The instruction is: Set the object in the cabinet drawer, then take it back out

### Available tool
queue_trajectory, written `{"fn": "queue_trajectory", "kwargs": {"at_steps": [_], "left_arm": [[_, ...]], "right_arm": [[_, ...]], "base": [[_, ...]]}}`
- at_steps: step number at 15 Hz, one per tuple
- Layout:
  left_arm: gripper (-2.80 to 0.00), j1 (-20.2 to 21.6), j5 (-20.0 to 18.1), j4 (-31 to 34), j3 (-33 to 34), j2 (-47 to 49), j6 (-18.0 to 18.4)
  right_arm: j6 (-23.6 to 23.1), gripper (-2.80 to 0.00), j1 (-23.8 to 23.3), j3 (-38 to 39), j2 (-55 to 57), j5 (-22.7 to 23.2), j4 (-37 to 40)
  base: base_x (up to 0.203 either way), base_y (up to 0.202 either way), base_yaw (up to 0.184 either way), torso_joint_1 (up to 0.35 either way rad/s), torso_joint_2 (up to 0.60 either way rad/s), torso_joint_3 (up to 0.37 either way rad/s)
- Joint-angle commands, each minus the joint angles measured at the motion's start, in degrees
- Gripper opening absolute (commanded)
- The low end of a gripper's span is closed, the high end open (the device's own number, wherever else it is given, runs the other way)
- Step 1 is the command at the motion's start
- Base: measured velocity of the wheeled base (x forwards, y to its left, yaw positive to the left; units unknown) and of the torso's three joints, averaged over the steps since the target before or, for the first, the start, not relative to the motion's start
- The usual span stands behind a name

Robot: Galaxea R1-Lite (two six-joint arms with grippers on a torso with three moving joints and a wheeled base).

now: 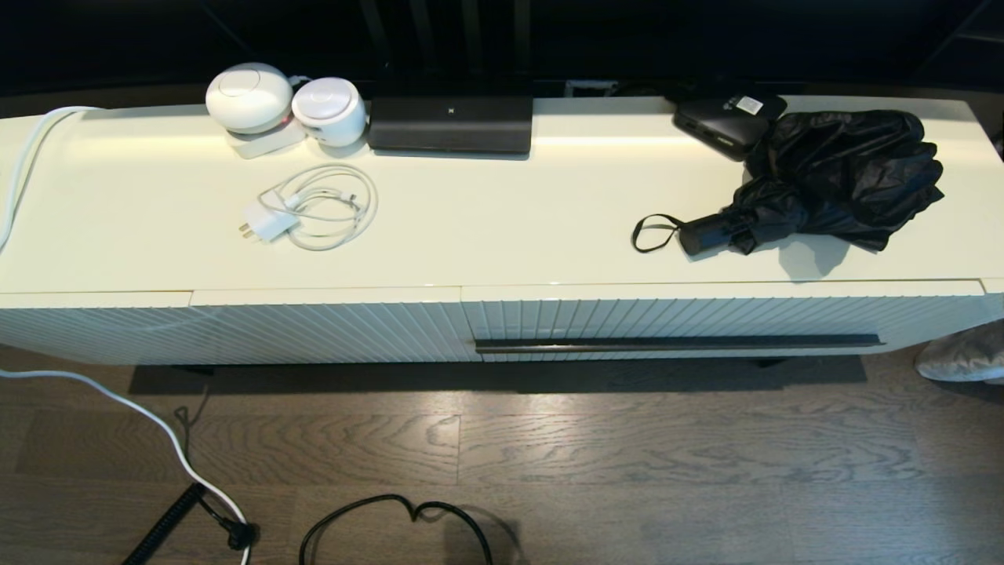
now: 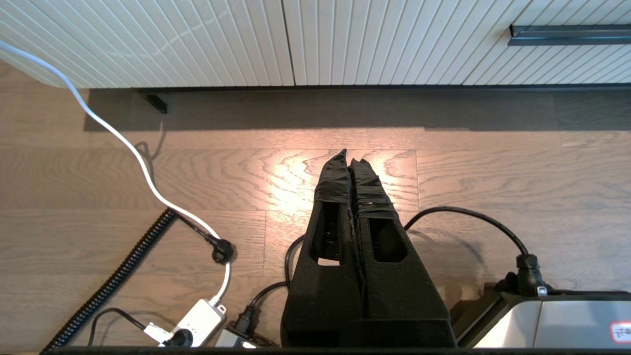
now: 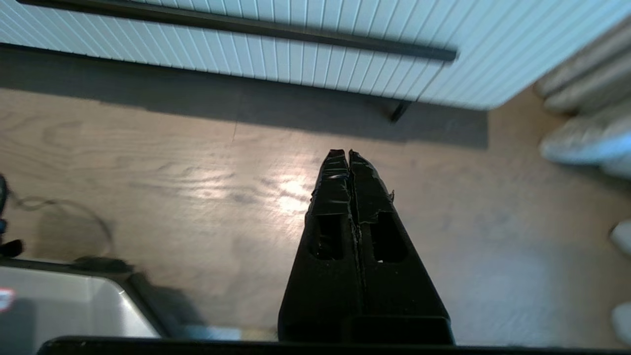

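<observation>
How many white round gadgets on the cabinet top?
2. Both sit at the back left of the cabinet top: the larger round gadget on a flat base, and the smaller round gadget touching its right side, next to the black box. None seem hidden.

A broad bare stretch of the surface (image 1: 502, 235) lies mid-frame between the coiled white cable (image 1: 318, 205) at left and the umbrella (image 1: 823, 176) at right, whose fabric crowds the small black box (image 1: 725, 122) behind.
</observation>
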Motion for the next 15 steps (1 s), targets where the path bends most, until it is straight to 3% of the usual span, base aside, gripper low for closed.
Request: {"fn": "queue_trajectory", "kwargs": {"at_steps": [1,15], "left_arm": [[-2.80,0.0,0.0,0.0,0.0,-0.1,0.0],[-2.80,0.0,0.0,0.0,0.0,-0.1,0.0]], "right_arm": [[1.0,-2.80,0.0,0.1,0.1,0.1,2.6],[2.1,-2.80,0.0,0.0,0.2,0.1,2.5]], "base": [[0.000,0.000,0.000,0.000,0.00,0.000],[0.000,0.000,0.000,0.000,0.00,0.000]]}}
